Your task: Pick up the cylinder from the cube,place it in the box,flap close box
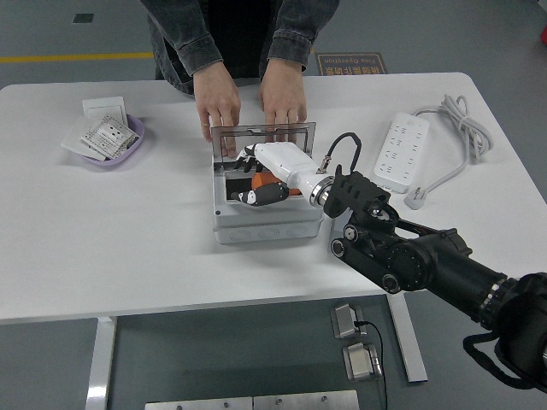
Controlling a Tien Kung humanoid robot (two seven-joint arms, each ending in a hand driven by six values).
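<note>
A light grey box stands at the table's middle, its clear lid upright at the far side. A person's two hands rest on the lid's top edge from the far side. My right hand, white with dark fingertips, reaches into the box from the right. Its fingers are spread loosely over the orange cylinder, which lies low inside the box, partly hidden under the palm. A grey cube stands just right of the box, partly hidden under my right arm.
A purple bowl of paper packets sits at the far left, with a white card behind it. A white power strip and its coiled cable lie to the right of the box.
</note>
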